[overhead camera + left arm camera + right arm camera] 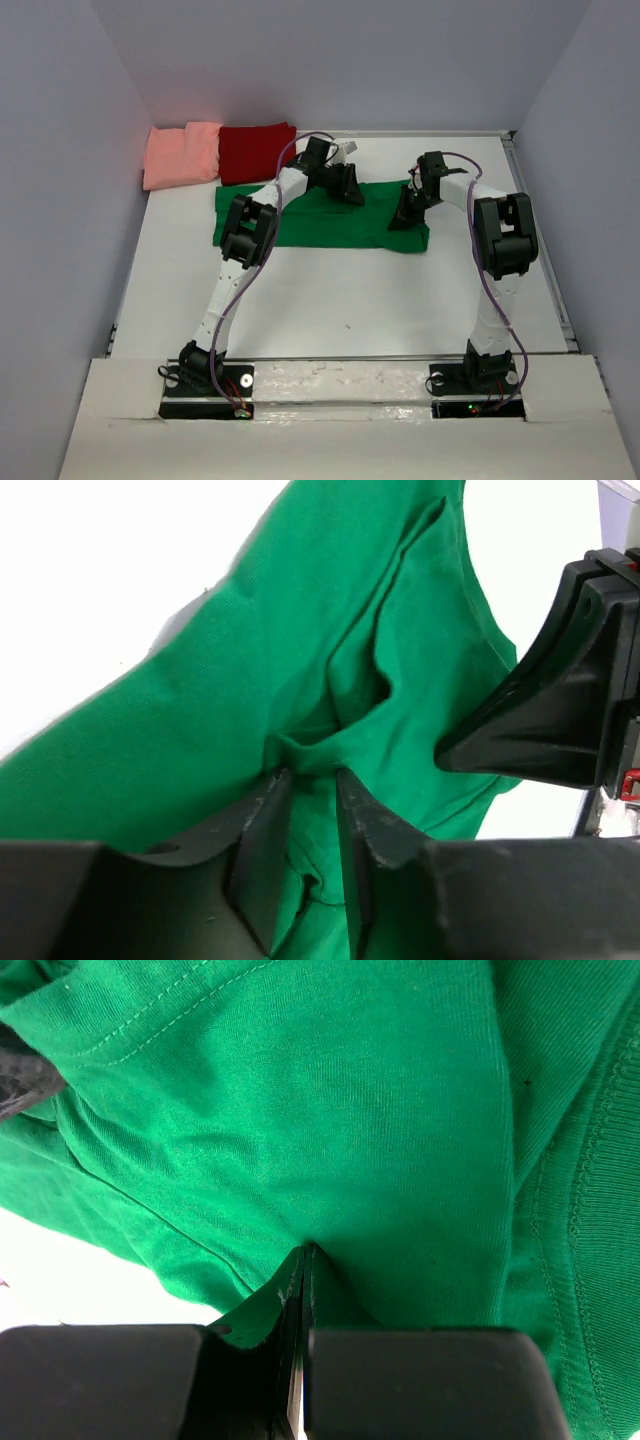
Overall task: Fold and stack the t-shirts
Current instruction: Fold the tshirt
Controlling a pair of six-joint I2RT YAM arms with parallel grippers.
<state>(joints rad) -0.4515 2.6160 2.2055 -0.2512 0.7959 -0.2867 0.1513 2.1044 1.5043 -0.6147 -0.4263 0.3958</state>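
Green shirt (310, 225): lies on the worktop (350, 300) as a long strip in the far half, its long side parallel to the far edge, about midway between the left and right edges. The left part is flat and smooth. The cloth is creased near the grippers.

Pink shirt (182, 153): folded, in the far left corner.

Red shirt (256, 152): folded, along the far edge, touching the pink shirt on its right side. Its near edge comes right up to the far left corner of the green shirt; cannot tell whether they touch.

Left gripper (312, 775): down on the far edge of the green shirt, right of the strip's middle. Jaws stand a little apart with a narrow gap. A pucker of green cloth rises into that gap between the fingers (262, 840), and folds run away from the tips.

Right gripper (303, 1252): at the right end of the green shirt. Jaws closed tight, pinching a fold of the green shirt, and the cloth draws to a point at the tips.

The two grippers are near each other but apart, both over the right half of the strip
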